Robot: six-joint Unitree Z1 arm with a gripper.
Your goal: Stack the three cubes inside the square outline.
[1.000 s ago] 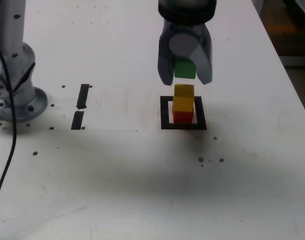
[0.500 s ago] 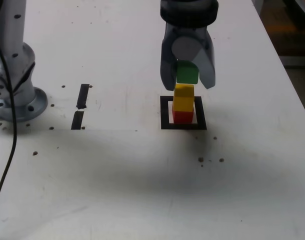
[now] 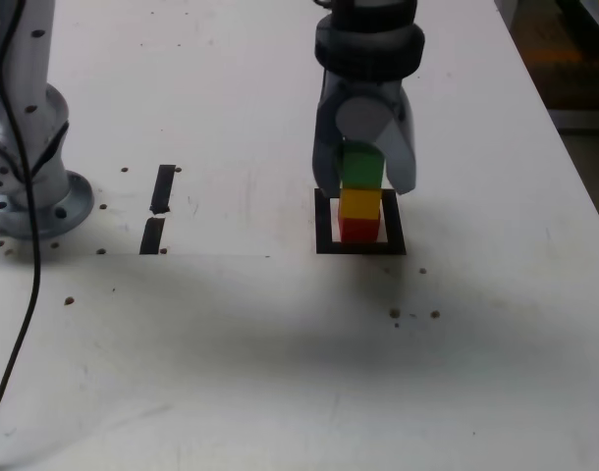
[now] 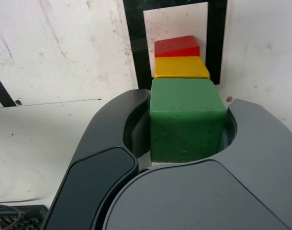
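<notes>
The black square outline (image 3: 325, 235) is the landmark: inside it sits the red cube (image 3: 359, 230), with the yellow cube (image 3: 359, 204) stacked on top. Above the outline, the green cube (image 4: 186, 120) is between the fingers of the gripper (image 4: 188, 120), which is closed on it, right over the yellow cube. Whether green and yellow touch, I cannot tell.

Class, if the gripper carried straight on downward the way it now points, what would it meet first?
Probably the yellow cube: the green cube between the fingertips would press onto it, though whether they already touch is unclear.
</notes>
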